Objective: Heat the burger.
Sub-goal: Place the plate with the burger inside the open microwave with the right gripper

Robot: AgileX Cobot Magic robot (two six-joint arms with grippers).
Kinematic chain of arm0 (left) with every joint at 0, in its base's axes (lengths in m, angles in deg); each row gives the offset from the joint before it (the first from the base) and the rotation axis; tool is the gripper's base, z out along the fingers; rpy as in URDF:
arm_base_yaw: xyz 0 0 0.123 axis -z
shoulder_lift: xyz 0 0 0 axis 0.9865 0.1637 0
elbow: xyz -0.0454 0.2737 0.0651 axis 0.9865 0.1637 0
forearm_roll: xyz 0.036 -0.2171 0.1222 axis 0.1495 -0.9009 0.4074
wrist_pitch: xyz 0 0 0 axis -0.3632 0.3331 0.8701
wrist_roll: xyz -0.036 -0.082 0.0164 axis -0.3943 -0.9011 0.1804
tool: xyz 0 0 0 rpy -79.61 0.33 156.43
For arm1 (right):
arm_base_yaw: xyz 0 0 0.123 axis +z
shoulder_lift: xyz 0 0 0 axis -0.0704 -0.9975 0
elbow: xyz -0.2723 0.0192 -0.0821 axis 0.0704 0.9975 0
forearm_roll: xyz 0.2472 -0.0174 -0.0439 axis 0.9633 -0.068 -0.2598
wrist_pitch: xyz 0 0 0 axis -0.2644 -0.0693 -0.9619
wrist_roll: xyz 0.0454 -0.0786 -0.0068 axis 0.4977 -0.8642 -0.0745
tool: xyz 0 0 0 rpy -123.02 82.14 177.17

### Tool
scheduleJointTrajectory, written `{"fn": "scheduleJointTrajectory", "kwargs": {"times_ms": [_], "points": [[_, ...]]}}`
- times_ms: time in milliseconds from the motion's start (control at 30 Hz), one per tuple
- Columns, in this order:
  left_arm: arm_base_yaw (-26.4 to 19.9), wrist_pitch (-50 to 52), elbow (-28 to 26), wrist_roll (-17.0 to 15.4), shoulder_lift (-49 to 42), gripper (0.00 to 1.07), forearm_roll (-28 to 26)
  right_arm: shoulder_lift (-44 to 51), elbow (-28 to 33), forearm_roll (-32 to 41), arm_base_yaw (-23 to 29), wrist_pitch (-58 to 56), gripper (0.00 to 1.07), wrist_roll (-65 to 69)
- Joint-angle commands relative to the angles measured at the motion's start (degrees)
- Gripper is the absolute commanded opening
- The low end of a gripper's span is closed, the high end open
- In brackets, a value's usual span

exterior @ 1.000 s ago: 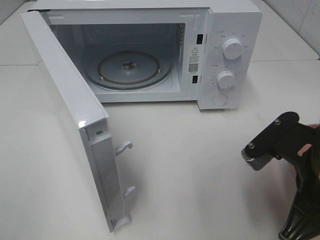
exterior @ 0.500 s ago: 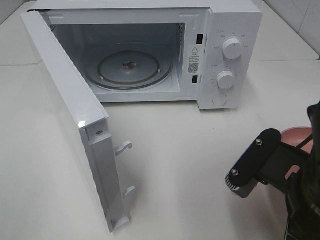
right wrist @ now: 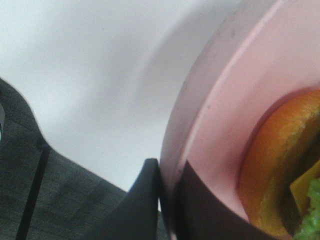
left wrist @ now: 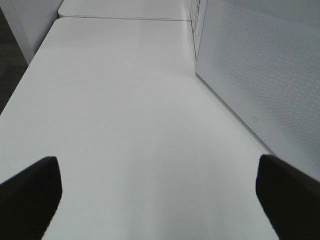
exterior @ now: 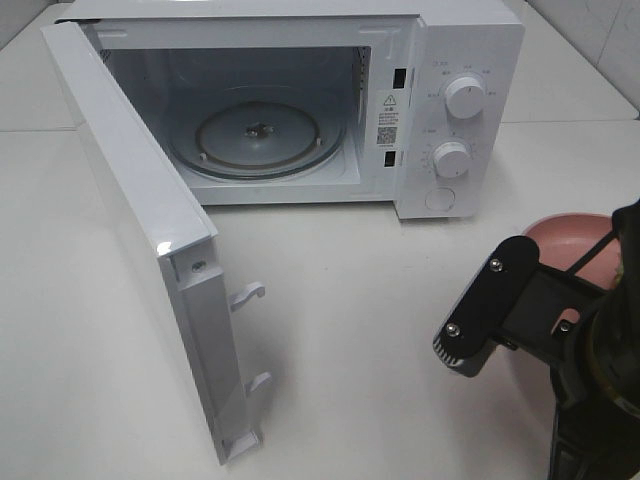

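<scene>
1. Gripping the rim of the pink plate (right wrist: 215, 100), the right fingers (right wrist: 147, 197) are closing on it from both sides, one finger outside the rim and one inside.
2. The burger (right wrist: 272, 165) is sitting on that plate at the right side of the desk (exterior: 380, 300), well apart from the microwave (exterior: 470, 40).
3. The left fingers (left wrist: 30, 195) are standing wide apart and holding nothing, above the desk beside the microwave.
4. The door (exterior: 130, 220) is standing fully open and the glass turntable (exterior: 260, 135) is lying bare, so the opening step is judged complete.
5. The task is judged to be sitting at an early-to-middle stage: the plate is being held, but the burger is not yet inside.
6. Steps judged to be remaining: carrying the plate into the cavity, setting it on the turntable, releasing it, closing the door and setting the dials (exterior: 465, 97).
</scene>
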Motion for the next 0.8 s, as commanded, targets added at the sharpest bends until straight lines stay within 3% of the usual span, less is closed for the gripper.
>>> {"fn": "scheduleJointTrajectory", "kwargs": {"times_ms": [33,800], "points": [[0.34,0.92,0.06,-0.06,-0.80,0.98,0.11,0.17,0.23,-4.64,0.00,-1.15,0.00,-1.20],[0.34,0.92,0.06,-0.06,-0.80,0.98,0.11,0.17,0.23,-10.71,0.00,4.98,0.00,-16.79]]}}
